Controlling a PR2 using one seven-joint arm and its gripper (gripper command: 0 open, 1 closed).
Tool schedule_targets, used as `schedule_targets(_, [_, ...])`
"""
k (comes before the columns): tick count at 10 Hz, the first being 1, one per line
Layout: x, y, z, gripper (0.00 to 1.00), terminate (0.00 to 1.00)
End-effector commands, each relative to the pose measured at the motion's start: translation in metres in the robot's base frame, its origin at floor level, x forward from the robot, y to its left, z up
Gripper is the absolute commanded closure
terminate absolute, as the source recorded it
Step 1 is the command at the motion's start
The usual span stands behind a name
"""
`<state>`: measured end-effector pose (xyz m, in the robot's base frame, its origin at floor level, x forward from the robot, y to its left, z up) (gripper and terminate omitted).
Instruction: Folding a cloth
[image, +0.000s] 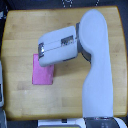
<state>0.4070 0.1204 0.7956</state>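
One cloth (42, 74), one wooden table (20, 30).

Here's the wooden table (20, 35), pale planks with rounded corners filling most of the exterior view, its bare grain showing across the far side and down that view's left. One thing lies directly on it: the cloth (42, 74), a flat pink-magenta piece sitting toward the exterior view's left, a little nearer the bottom edge than the top. Its upper right part is covered from sight, so only three sides show clearly.
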Motion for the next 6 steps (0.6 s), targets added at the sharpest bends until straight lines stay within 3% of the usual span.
schedule_targets(1, [0.009,0.056,-0.029,1.00,0.00])
schedule_targets(6, [-0.009,0.109,-0.013,1.00,0.00])
